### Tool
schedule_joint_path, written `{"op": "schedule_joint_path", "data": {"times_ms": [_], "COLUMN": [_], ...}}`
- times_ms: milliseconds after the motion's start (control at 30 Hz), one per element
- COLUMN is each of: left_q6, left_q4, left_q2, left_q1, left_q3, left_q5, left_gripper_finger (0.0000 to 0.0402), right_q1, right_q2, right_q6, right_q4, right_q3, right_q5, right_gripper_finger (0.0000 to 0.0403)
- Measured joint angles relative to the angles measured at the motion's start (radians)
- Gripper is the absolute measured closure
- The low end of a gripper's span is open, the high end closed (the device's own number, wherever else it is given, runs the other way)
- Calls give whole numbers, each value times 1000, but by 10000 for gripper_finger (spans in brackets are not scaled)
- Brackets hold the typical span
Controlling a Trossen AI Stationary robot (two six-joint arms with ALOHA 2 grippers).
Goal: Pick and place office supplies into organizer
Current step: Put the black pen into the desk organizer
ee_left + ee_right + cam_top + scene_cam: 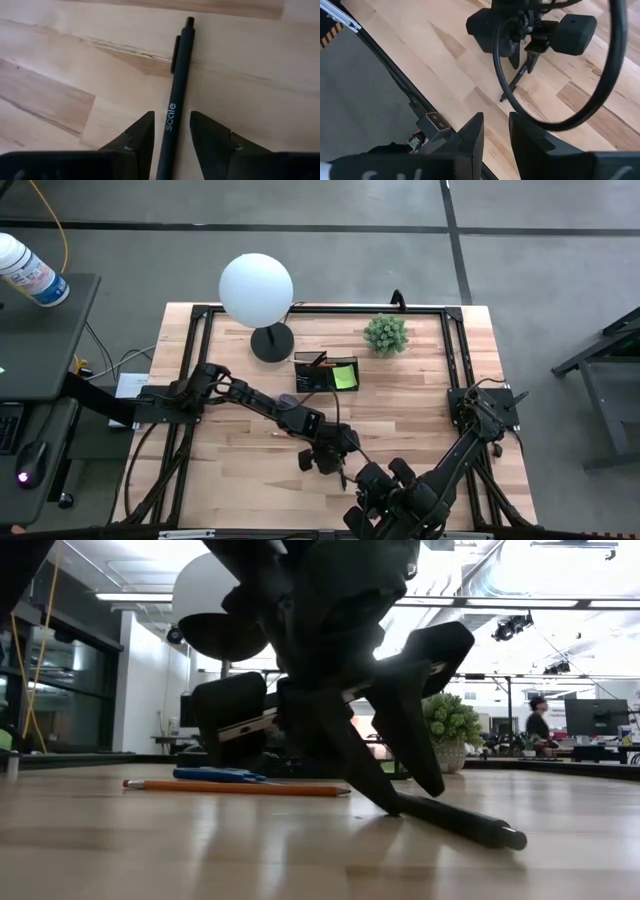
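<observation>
A slim black pen (174,95) lies flat on the wood table near the front middle; the low view shows it too (460,820). My left gripper (171,125) points steeply down over it, open, one finger on each side of the barrel's lower part, with a narrow gap on both sides. My right gripper (496,132) hangs high above the table's near edge, open, with nothing between its fingers. The black organizer (318,377) stands at the back middle with a lime-green pad (345,376) in it. An orange pencil (235,787) and blue-handled scissors (220,775) lie on the table behind the pen.
A lamp with a white globe (256,288) and a round black base (272,342) stands left of the organizer. A small potted plant (385,333) stands to the organizer's right. A black frame (455,360) runs around the tabletop. Bare wood lies between the pen and the organizer.
</observation>
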Motion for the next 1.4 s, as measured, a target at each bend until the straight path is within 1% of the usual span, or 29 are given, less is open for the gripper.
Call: {"op": "schedule_joint_path", "data": {"times_ms": [67,167,267,367,500,533,700,800,900,1033,1167,1300,1400], "left_q6": [-17,-18,-26,-46,-42,-43,-79,-124,-131,-159,-166,-195,-210], "left_q4": [10,17,14,-1,-25,-27,-29,-54,-141,-281,-357,-423,-448], "left_q2": [3,5,5,6,7,7,7,1,3,8,8,7,7], "left_q1": [-1,-1,-1,-1,-1,-1,-1,-8,-8,-5,9,34,54], "left_q3": [0,0,0,0,1,1,1,12,62,144,198,231,233], "left_q5": [-25,-26,-33,-30,-28,-28,-39,-77,-89,-112,-128,-91,-88], "left_gripper_finger": [285,286,299,331,386,391,373,382,396,393,400,401,401], "right_q1": [-1,-3,-3,-3,-2,-2,-3,-3,-3,-3,-3,-1,-1], "right_q2": [0,0,0,0,0,0,0,0,0,0,0,0,0], "right_q6": [-3,-3,-3,-4,-4,-4,-4,-4,-4,-4,-4,-4,-4], "right_q4": [1,2,4,6,6,6,5,5,5,5,6,6,6], "right_q3": [0,0,0,0,0,0,0,0,0,0,0,0,0], "right_q5": [0,0,0,0,2,3,5,6,6,0,-3,-5,-5], "right_gripper_finger": [320,320,320,320,320,320,320,320,320,320,320,320,320]}}
